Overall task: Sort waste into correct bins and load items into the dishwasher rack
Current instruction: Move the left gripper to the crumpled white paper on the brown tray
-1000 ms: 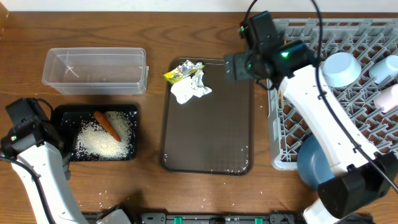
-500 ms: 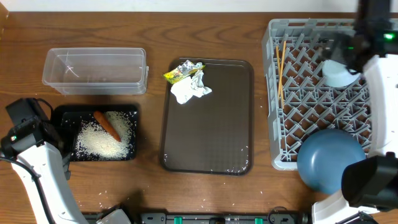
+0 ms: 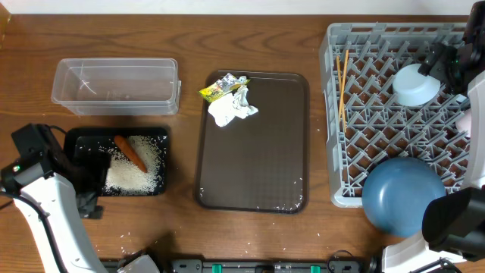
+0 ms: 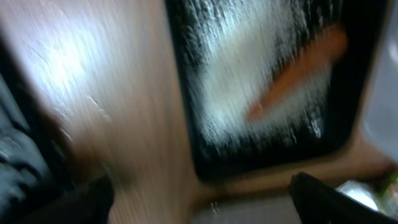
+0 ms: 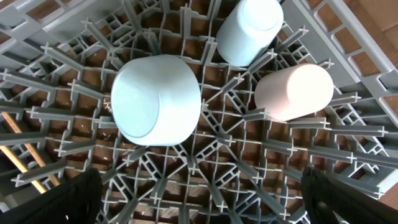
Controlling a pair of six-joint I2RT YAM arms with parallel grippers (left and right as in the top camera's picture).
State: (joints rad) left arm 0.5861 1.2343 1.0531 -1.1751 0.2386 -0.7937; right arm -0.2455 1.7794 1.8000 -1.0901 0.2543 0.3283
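While both arms hang with nothing in their grasp, a brown serving tray lies at the middle of a wooden table. On the tray's far left corner sit a crumpled white tissue and, touching it, a yellow-green snack wrapper.

Left of the tray, near the front, is a shallow black tray holding a heap of white rice with a small orange carrot lying on it. A clear plastic tub stands farther back on that same side.

Just right of the tray stands the large grey dishwasher rack. Wooden chopsticks lie in the row nearest the tray. Farther right a light-blue bowl sits upside down, with a pale pink cup and a pale blue cup beside it. A round blue plate overlaps the rack's near corner.

The left gripper, in a blurred view, hangs by the black tray's near outer corner, fingers spread wide. The right gripper hovers over the bowl, jaws fully apart.
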